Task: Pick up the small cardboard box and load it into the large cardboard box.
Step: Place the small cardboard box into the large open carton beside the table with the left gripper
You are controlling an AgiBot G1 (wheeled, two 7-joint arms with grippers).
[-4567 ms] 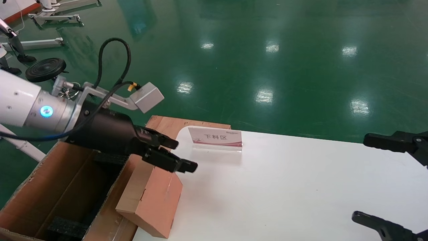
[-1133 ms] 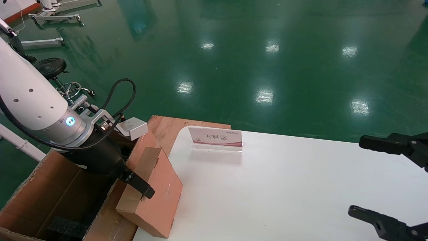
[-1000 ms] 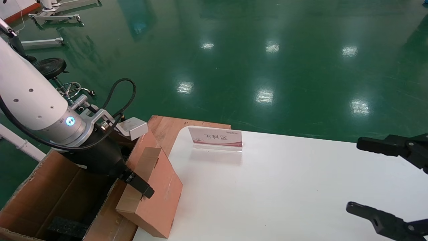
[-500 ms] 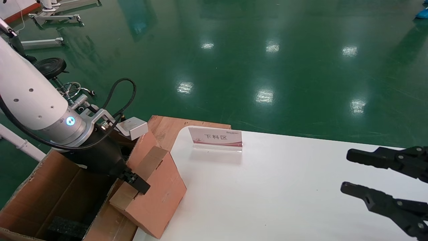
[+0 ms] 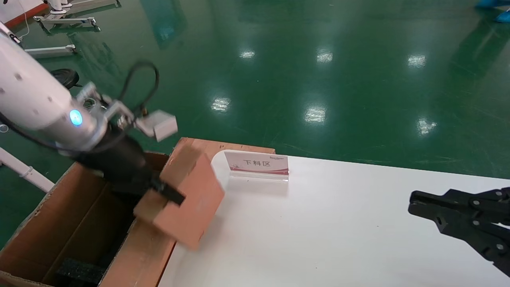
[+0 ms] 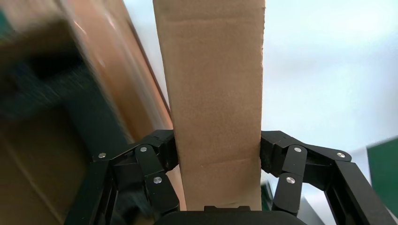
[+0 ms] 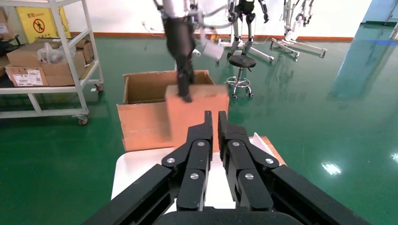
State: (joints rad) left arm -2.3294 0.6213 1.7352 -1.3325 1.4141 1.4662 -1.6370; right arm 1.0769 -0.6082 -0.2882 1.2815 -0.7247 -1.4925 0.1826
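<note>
2 grippers are seen from the head view. The small cardboard box (image 5: 187, 199) is gripped by the left gripper (image 5: 161, 191) and held clear of the white table (image 5: 318, 231), over that table's left edge and beside the near flap of the large cardboard box (image 5: 59, 223), which stands open on the left. The lift is judged to be under way; next, the load would have to be carried leftward over the flap and lowered into the cavity, where black foam (image 5: 75, 271) is seen. The box is tilted, its long axis running roughly from the robot's left toward the table. The right gripper (image 5: 414, 205) is held over the table's right side, its fingers drawn together on nothing. A label stand (image 5: 257, 165) stands at the table's far edge.

From the left wrist view, the small cardboard box (image 6: 213, 103) is clamped across its thin dimension, a pad pressed against each broad face, and its long axis runs straight out from the palm.

From the right wrist view, the right gripper (image 7: 215, 119) is shown closed and empty, and the small cardboard box (image 7: 195, 117) is seen beyond it, raised in front of the large cardboard box (image 7: 141, 117).
</note>
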